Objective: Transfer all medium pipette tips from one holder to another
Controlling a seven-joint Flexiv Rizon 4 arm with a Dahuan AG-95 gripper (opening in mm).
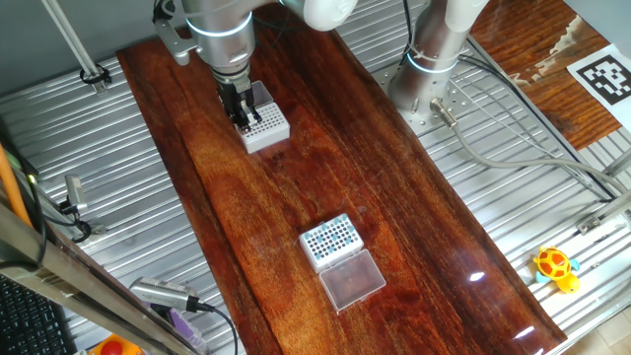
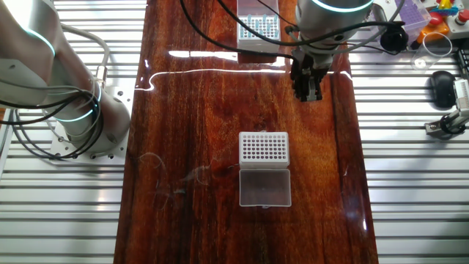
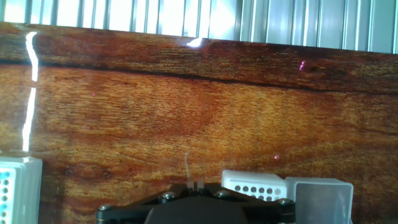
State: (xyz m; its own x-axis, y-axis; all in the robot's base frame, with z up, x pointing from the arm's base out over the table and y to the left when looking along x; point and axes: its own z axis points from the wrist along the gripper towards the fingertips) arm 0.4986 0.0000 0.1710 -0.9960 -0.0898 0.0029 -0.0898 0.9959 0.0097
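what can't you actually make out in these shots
- Claw state: its own body hides the fingertips in the hand view; the fixed views show it shut.
- Held tip: cannot tell.
- Blue-tipped holder: top edge crops it in the other fixed view.
- Empty-looking holder: arm covers part in one fixed view.

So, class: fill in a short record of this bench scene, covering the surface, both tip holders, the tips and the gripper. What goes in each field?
Surface: dark wooden table
Holder one: white tip holder, clear lid open, next to the gripper
Holder two: white lidded holder, its clear lid folded open flat
Tips: medium pipette tips show as blue dots in holder one; holder two's fill is unclear
Gripper: gripper pointing down; shut
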